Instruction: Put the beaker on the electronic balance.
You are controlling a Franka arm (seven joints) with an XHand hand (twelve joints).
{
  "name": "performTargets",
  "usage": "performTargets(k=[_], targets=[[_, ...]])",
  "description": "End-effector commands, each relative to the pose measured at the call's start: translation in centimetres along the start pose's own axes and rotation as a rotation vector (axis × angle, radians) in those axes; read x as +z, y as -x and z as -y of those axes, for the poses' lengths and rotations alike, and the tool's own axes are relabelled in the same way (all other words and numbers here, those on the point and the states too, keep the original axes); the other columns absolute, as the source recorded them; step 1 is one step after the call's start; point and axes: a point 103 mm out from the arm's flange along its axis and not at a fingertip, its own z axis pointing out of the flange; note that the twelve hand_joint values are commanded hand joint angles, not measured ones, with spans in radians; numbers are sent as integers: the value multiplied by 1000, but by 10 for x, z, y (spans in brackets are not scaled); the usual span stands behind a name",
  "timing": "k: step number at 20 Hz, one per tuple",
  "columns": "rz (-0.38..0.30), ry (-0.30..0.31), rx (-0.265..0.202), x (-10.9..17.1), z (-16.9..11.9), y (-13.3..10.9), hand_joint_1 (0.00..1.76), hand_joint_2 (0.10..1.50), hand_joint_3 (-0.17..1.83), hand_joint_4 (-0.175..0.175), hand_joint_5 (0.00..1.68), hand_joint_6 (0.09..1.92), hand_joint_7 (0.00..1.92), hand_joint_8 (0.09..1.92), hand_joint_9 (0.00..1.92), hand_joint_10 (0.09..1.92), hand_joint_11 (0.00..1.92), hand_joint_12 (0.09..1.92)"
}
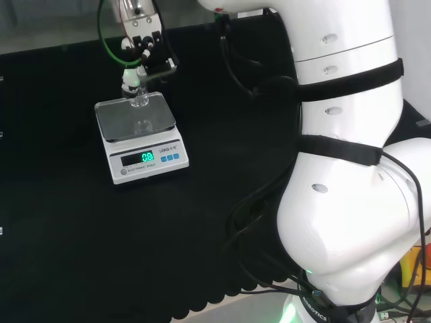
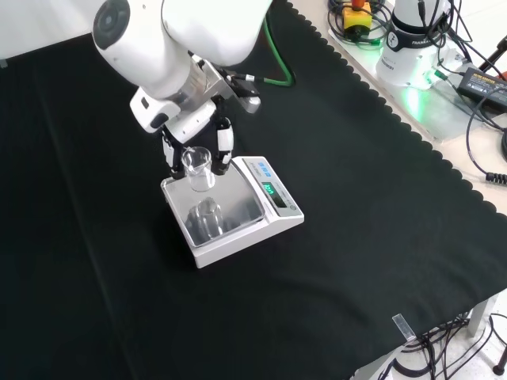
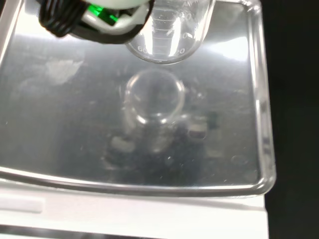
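Note:
A small clear glass beaker (image 1: 139, 97) (image 2: 197, 169) (image 3: 169, 30) hangs upright just above the far part of the balance's steel pan (image 1: 118, 121) (image 2: 238, 207) (image 3: 65, 114). Its reflection shows in the pan with a gap below the glass. The black and white hand (image 1: 138, 44) (image 2: 178, 119) comes down from above, and its fingers (image 2: 224, 142) pinch the beaker from both sides. The white electronic balance (image 1: 148, 161) (image 2: 273, 218) stands on the black cloth with its green display lit.
The arm's big white links (image 1: 343, 134) take up the right of the head view. In the front view, the arm's base (image 2: 412, 39), cables, a power adapter (image 2: 479, 79) and a yellow box with a red button (image 2: 356, 16) lie beyond the cloth's scalloped edge.

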Motion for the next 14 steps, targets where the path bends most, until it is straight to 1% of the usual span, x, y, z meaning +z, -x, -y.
performTargets(k=[1,12,14], targets=[[3,-26,-31,12,-5,-14,984,716,546,-175,908,284,1099,443,1494,87,1484,621],[23,-60,-47,31,-8,-22,969,721,539,-175,883,282,1087,440,1480,87,1462,619],[20,-64,-46,32,-6,-22,958,725,530,-175,860,293,1072,447,1467,87,1416,660]])
